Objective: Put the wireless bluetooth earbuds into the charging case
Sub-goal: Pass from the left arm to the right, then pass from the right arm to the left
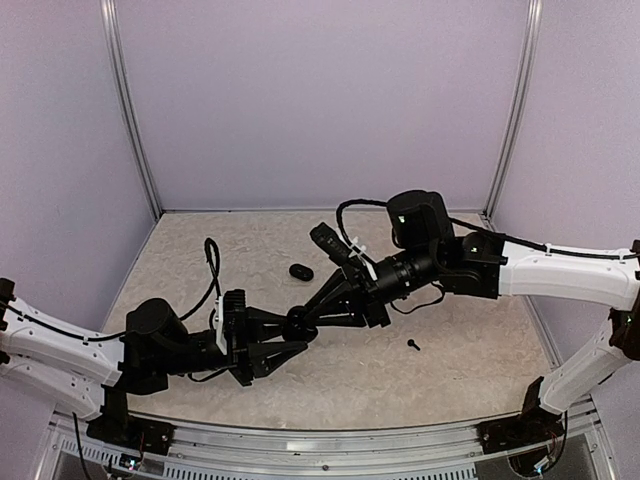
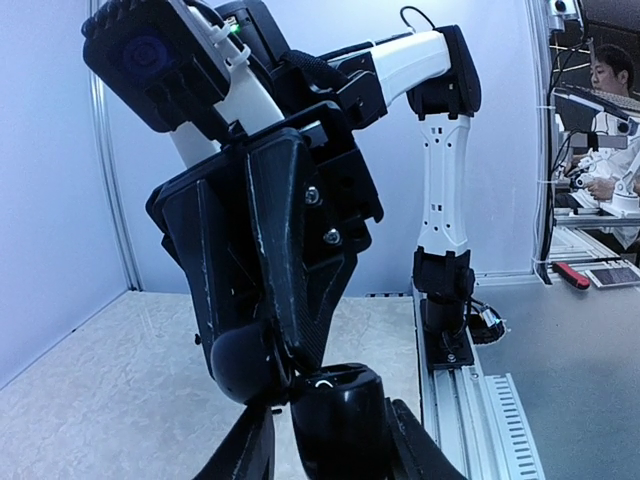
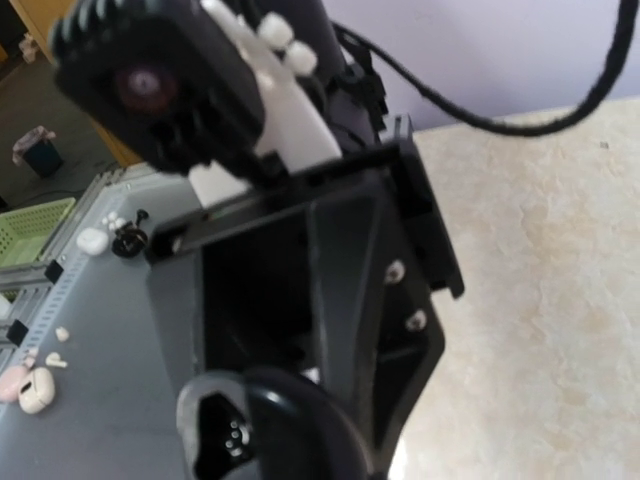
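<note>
Charging case: glossy black, rounded.
Left gripper: fingers opening around case.
Right gripper: fingers narrow; contents unclear.

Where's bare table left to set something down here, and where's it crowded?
Free: the far-left table between back wall and left arm; the near-right patch between loose bud and rail. Crowded: the middle, where left gripper and right gripper meet, dark oval thing just behind.

Near the middle of the table the charging case sits between the left jaws, with the right jaws meeting it from the far right. A small oval object lies just behind them, toward the far edge; one earbud lies to their right.
</note>
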Motion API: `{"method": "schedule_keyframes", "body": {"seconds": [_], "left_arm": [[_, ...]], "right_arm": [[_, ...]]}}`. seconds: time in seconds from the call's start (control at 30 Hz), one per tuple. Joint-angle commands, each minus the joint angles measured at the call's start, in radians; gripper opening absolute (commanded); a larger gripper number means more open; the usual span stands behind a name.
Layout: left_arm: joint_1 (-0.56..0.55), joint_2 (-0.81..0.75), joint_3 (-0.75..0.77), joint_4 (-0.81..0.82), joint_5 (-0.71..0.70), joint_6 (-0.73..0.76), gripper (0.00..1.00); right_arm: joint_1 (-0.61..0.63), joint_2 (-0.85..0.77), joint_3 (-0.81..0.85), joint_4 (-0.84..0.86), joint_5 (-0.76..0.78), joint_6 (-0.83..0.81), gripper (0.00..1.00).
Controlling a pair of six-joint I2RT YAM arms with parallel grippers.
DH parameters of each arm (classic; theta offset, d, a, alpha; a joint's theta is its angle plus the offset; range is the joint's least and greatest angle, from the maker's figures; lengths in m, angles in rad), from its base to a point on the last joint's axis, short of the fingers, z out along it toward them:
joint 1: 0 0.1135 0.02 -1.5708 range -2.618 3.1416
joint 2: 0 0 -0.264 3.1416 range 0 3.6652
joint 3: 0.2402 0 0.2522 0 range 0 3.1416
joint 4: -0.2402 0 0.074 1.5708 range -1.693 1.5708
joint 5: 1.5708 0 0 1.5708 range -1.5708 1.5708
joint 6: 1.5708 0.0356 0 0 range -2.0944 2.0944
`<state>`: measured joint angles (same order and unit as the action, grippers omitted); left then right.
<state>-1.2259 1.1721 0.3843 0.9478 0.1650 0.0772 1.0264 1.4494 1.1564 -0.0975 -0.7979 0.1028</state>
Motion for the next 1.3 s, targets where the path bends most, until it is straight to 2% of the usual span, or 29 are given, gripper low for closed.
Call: {"method": "schedule_keyframes", "body": {"seconds": [0.0, 0.23, 0.43, 0.7, 1.07, 1.27], "left_arm": [[-0.006, -0.005, 0.006, -0.026, -0.026, 0.004, 0.40], [-0.005, -0.026, 0.014, -0.109, -0.045, 0.022, 0.46], [-0.006, -0.020, 0.038, -0.154, -0.055, 0.027, 0.46], [-0.008, -0.006, 0.059, -0.174, -0.080, 0.022, 0.45], [-0.007, 0.011, 0.060, -0.168, -0.109, 0.016, 0.30], [-0.008, 0.026, 0.064, -0.167, -0.156, 0.008, 0.32]], "right_arm": [[0.011, 0.002, 0.057, -0.094, 0.039, -0.061, 0.08], [0.011, 0.019, 0.121, -0.207, 0.092, -0.130, 0.07], [0.021, 0.048, 0.176, -0.316, 0.155, -0.176, 0.06], [0.038, 0.072, 0.217, -0.381, 0.208, -0.196, 0.06], [0.047, 0.074, 0.224, -0.384, 0.221, -0.196, 0.06], [0.050, 0.072, 0.223, -0.378, 0.217, -0.189, 0.06]]}}
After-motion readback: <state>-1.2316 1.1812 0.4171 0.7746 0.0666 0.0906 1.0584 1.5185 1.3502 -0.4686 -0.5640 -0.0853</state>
